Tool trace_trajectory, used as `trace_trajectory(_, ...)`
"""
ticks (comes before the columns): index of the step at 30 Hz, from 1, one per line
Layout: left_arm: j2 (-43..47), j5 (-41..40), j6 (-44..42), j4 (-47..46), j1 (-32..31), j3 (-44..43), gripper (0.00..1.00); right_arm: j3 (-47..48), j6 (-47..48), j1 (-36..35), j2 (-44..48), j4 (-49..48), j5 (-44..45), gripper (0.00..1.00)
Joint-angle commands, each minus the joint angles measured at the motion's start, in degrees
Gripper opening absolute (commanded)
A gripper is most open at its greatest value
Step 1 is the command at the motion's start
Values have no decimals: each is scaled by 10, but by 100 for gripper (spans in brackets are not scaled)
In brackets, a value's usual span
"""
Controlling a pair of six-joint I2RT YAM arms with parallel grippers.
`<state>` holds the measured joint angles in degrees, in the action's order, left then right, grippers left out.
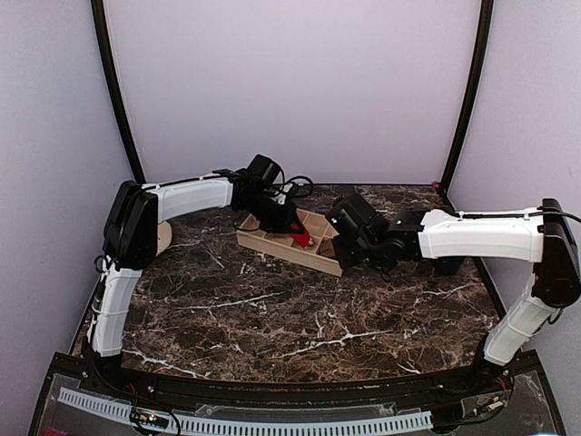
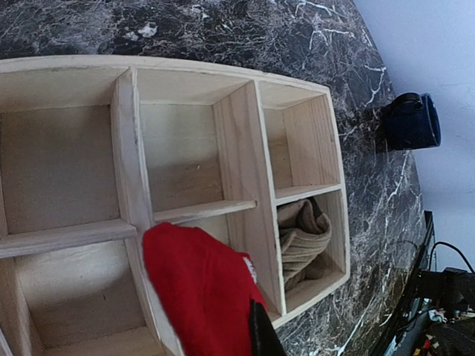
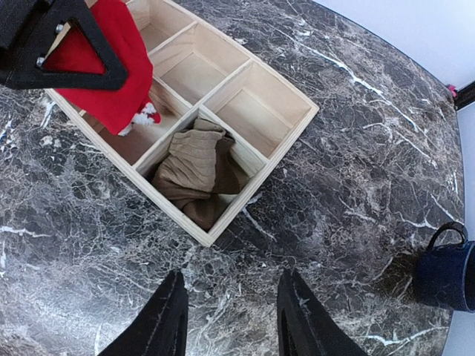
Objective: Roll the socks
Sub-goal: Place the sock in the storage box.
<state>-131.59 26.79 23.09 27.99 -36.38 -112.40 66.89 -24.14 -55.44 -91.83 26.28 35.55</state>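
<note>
Your left gripper [image 1: 292, 227] is clenched on the red sock [image 2: 199, 285], which hangs over the wooden tray [image 2: 237, 185] at the 6 o'clock edge of the left wrist view. It covers a divider there, but you cannot tell whether it touches the wood. The tan-brown sock [image 3: 194, 172] sits bundled in the tray's corner compartment, at 11 o'clock from your right gripper [image 3: 232, 276]. That gripper's fingers are spread and hold nothing, over the marble table [image 3: 356, 148] just outside the tray's corner wall. From above, the tray lies skewed in the far half of the table, its long walls running from 10 to 4 o'clock. A broad stretch of marble lies at 6 o'clock from it, toward the arm bases. The blue mug [image 3: 445, 276] stands at 3 o'clock in the right wrist view, close to the table's edge and well apart from the tray. A round beige disc [image 1: 164, 238] shows at 9 o'clock from the tray, partly hidden behind the left arm.
</note>
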Motion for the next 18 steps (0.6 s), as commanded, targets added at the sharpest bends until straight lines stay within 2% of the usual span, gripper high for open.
trace_trajectory(1, -9, -35, -26, 49, -13, -32, 0, 16, 13, 7, -6, -9, -3, 39)
trace_trajectory(18, -61, -62, -59, 116, -39, -72, 0, 22, 26, 16, -16, -7, -5, 39)
